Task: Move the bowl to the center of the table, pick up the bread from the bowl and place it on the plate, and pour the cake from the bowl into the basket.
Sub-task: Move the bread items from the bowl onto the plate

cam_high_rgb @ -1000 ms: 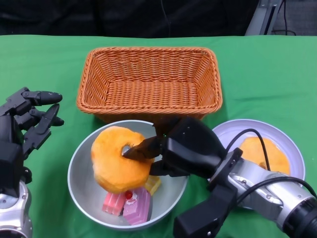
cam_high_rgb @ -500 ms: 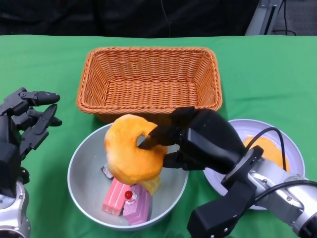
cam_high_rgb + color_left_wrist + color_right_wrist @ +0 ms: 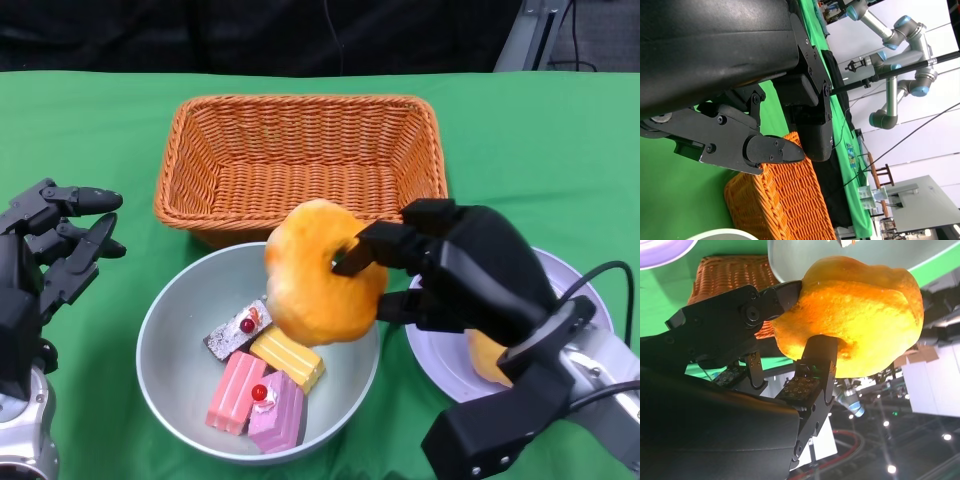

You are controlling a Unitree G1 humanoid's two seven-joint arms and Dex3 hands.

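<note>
In the middle of the head view, the right hand holds the bread, a round orange piece with a hole, in the air over the right rim of the grey bowl. One finger goes into the hole and other fingers press on the outside, so the bread is pinched and does not touch the bowl. The right wrist view shows the same: dark fingers close around the bread from two sides.

In the bowl lie the cake pieces: a dark one with a red dot, a yellow one, a pink one and a purple one, close together in the lower part.

At the lower right of the frame stands the pale plate, mostly hidden behind the right hand, and a second orange piece lies on it. At the top centre, just behind the bowl, stands the orange wicker basket.

At the left edge of the frame the left hand is over the green table, beside the bowl but apart from it, with its fingertips nearly together and nothing in them.
</note>
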